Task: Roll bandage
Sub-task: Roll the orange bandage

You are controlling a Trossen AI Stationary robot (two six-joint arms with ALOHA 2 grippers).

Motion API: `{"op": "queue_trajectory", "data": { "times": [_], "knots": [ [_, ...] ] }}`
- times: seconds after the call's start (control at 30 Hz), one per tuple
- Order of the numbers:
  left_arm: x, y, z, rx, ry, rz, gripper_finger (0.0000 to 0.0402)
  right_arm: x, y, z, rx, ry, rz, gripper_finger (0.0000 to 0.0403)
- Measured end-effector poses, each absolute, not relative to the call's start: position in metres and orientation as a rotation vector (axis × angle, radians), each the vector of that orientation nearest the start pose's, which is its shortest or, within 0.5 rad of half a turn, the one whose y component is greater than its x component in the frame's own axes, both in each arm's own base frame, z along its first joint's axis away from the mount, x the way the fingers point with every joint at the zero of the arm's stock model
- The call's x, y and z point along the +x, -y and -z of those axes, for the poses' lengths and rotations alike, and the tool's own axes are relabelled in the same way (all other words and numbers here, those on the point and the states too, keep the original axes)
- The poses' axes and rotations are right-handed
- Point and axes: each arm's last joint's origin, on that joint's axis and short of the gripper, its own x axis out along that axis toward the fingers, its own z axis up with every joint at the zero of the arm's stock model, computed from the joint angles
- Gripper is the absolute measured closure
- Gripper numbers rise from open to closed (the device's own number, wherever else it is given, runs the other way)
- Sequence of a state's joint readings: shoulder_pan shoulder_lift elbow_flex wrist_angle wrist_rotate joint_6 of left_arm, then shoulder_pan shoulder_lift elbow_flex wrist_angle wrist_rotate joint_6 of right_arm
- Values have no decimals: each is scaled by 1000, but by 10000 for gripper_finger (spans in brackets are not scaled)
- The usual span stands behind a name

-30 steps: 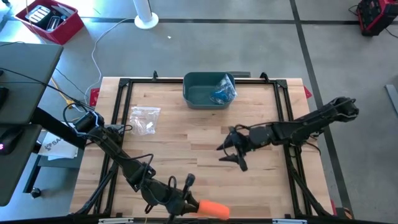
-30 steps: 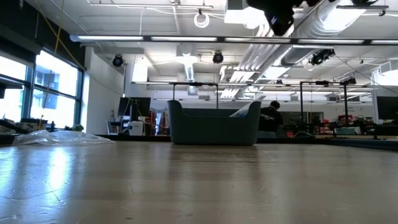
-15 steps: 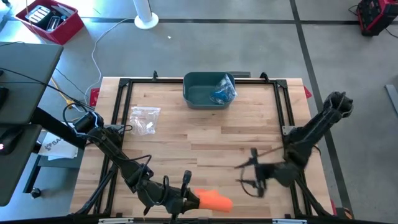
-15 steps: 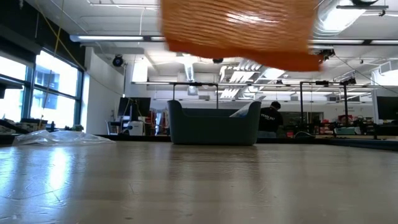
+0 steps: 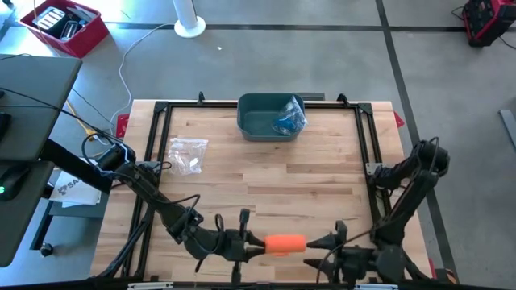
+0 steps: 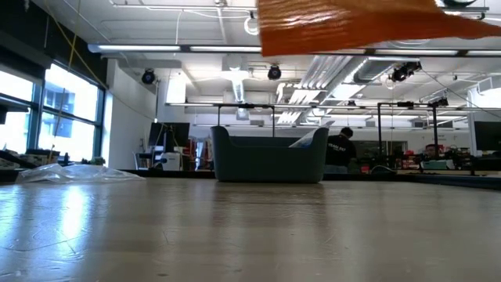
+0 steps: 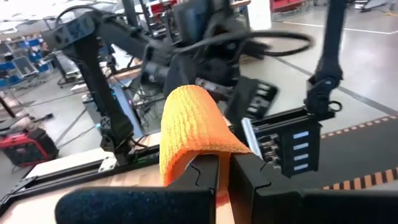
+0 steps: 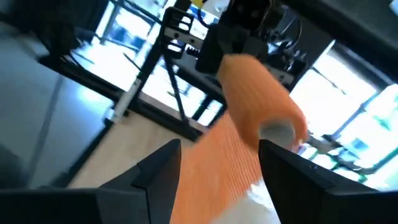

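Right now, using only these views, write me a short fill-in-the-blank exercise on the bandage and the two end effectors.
1. The bandage held up near the table's front edge is ____ in colour.
2. The ____ end effector is shut on one end of the bandage.
3. The right end effector faces the bandage's other end with its fingers ____.
4. The bin at the far edge of the table is dark ____.

Missing words: orange; left; open; green

L pincer (image 5: 256,244) clamped, R pincer (image 5: 316,242) spread.
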State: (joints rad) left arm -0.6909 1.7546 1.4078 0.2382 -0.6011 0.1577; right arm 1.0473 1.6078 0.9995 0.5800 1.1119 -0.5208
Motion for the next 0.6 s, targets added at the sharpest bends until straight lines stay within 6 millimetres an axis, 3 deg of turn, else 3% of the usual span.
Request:
{"op": "queue_trajectory", "data": {
  "times": [0.17,0.37,0.6],
  "knots": [
    [327,247,-326,223,-80,85,396,203,-299,-286,-619,-62,99,194],
    [326,248,-326,225,-81,79,396,203,-297,-289,-588,-91,200,194],
    [326,250,-327,222,-74,85,396,211,-296,-289,-539,-70,106,194]
  ]
}}
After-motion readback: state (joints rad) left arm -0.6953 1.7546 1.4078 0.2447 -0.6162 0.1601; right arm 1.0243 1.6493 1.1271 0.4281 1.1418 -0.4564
